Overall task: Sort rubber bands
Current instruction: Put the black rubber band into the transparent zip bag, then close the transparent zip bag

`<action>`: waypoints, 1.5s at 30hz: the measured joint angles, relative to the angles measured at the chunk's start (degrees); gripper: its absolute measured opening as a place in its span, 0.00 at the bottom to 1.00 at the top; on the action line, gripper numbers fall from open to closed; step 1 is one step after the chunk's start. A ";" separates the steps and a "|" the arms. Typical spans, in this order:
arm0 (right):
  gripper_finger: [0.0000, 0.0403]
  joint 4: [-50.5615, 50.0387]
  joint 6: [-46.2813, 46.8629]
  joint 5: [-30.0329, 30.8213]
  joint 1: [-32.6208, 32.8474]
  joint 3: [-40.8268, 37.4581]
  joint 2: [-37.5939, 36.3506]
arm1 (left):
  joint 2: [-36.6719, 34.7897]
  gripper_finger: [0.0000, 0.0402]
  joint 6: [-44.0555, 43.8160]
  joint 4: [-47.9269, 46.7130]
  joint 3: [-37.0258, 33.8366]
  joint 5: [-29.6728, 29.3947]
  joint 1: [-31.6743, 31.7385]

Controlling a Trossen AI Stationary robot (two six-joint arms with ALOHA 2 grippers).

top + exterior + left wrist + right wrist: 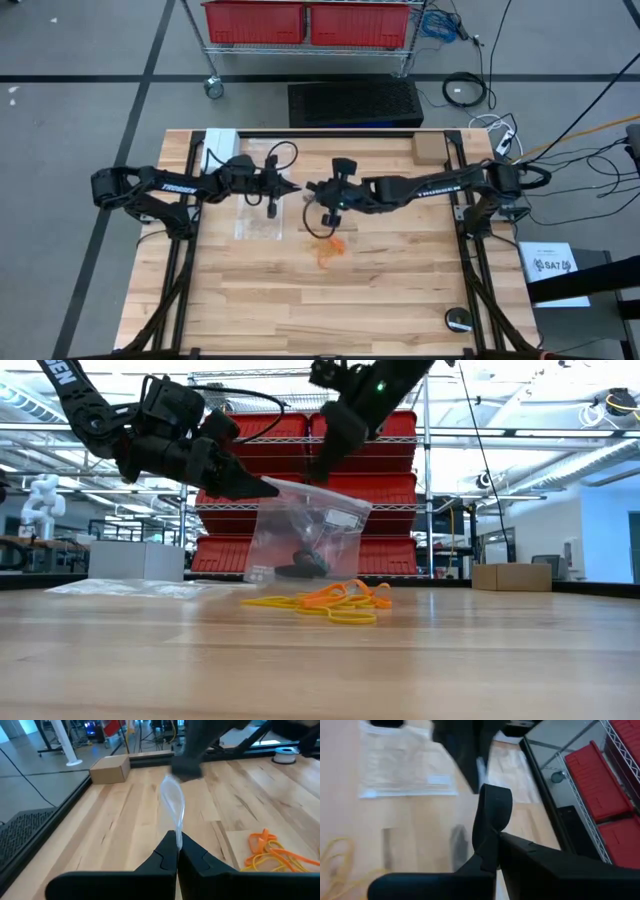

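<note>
Rubber bands: loose pile of orange and yellowish loops lying on the wooden table, nearest the low camera, just below and slightly to the right-arm side of the two grippers; in the high view the pile sits directly beneath the right gripper. Left gripper: fingers closed together, pinching one edge of a clear plastic bag and holding it up off the table. Right gripper: fingers closed on a black rubber band above the same bag, tip to tip with the left gripper over the table's centre. Bag contents: a few dark bands resting at its bottom. Behind the left gripper, flat on the table: further clear plastic bags. Farther out: a small cardboard box at the far right corner, a black roll at the near right edge, and red bins on a wire rack beyond the table.
</note>
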 joint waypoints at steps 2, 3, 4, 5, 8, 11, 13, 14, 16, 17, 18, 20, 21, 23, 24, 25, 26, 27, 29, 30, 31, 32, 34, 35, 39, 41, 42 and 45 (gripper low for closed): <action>0.00 -0.05 -0.01 -0.09 -0.86 0.00 0.41 | 0.00 0.00 0.00 -0.02 0.00 0.00 -0.02; 0.00 -0.03 -0.01 -0.22 -1.15 0.00 0.61 | 0.00 0.00 0.00 -0.04 0.00 0.00 -0.02; 0.00 -0.10 -0.04 -0.27 -1.21 0.00 0.88 | 0.00 0.00 0.00 -0.02 0.00 0.00 0.00; 0.00 -0.10 -0.19 -0.34 -1.19 0.00 1.22 | 0.00 0.00 0.00 -0.03 0.00 0.00 0.00; 0.00 -0.64 -0.35 -1.10 -1.30 0.00 1.96 | 0.00 0.00 0.00 0.28 0.00 -0.02 0.00; 0.00 -0.56 -0.14 -2.91 -1.40 0.02 2.74 | 0.00 0.00 0.00 0.59 0.00 -0.02 0.00; 0.00 -0.77 -0.15 -3.09 -1.41 0.02 3.14 | 0.00 0.00 0.00 0.64 0.00 -0.02 0.00; 0.00 -0.94 -0.13 -3.11 -1.41 0.02 3.22 | 0.00 0.00 0.00 0.66 0.00 -0.02 0.00; 0.00 -1.74 0.45 -3.17 -1.41 0.02 3.24 | 0.00 0.00 0.00 0.66 0.00 -0.02 0.00; 0.00 -1.95 0.99 -3.17 -1.58 0.02 3.24 | 0.00 0.00 0.00 0.69 0.00 -0.04 -0.02; 0.00 -1.96 1.73 -3.27 -1.76 0.02 3.24 | 0.00 0.00 0.00 0.70 0.00 -0.04 -0.01; 0.02 -1.96 3.97 -3.35 -2.26 0.02 3.24 | 0.00 0.00 0.00 0.70 0.00 -0.05 0.00; 0.04 -1.96 4.36 -3.27 -2.49 0.02 3.24 | 0.00 0.00 0.00 0.70 0.00 -0.06 0.00; 0.08 -1.96 4.48 -3.06 -2.66 0.02 3.24 | 0.00 0.00 0.00 0.70 0.00 -0.07 0.00; 0.11 -1.96 4.46 -3.08 -2.62 0.02 3.24 | 0.00 0.00 0.00 0.70 0.00 -0.07 -0.01; 0.14 -1.96 4.43 -3.15 -2.53 0.02 3.24 | 0.00 0.00 0.00 0.70 0.00 -0.07 0.00; 0.17 -1.96 4.43 -3.17 -2.48 0.02 3.24 | 0.00 0.00 0.00 0.70 0.00 -0.07 0.00; 0.21 -1.96 4.43 -3.29 -2.37 0.02 3.24 | 0.00 0.00 -0.01 0.70 0.00 -0.07 -0.01; 0.27 -1.95 4.60 -3.32 -2.17 0.03 3.21 | 0.00 0.00 -0.02 0.70 0.00 -0.08 -0.01; 0.30 -2.07 4.74 -3.30 -2.07 0.14 3.20 | 0.00 0.00 -0.02 0.70 0.00 -0.09 0.00; 0.33 -2.89 4.80 -3.30 -2.11 0.71 3.20 | 0.00 0.00 0.00 0.70 0.00 -0.09 0.00; 0.35 -3.95 4.83 -3.30 -2.13 1.50 3.20 | 0.00 0.00 -0.02 0.70 0.00 -0.09 -0.01; 0.39 -6.04 5.02 -3.24 -2.05 3.36 3.11 | 0.00 0.00 -0.02 0.72 0.00 -0.09 0.00; 0.40 -7.08 5.04 -3.20 -2.04 4.27 3.09 | 0.00 0.00 -0.02 0.70 0.00 -0.11 -0.02; 0.43 -13.07 5.01 -3.09 -2.04 8.89 3.07 | 0.00 0.00 -0.02 0.70 0.00 -0.13 -0.02; 0.42 -16.38 4.79 -2.65 -2.02 11.15 3.00 | 0.00 0.00 -0.02 0.69 0.00 -0.16 -0.01; 0.42 -18.76 4.76 -2.09 -2.02 12.27 3.00 | 0.00 0.00 -0.02 0.70 0.00 -0.17 0.00; 0.37 -25.38 4.80 -2.38 -1.91 14.69 2.91 | 0.00 0.00 -0.04 0.66 0.00 -0.20 -0.01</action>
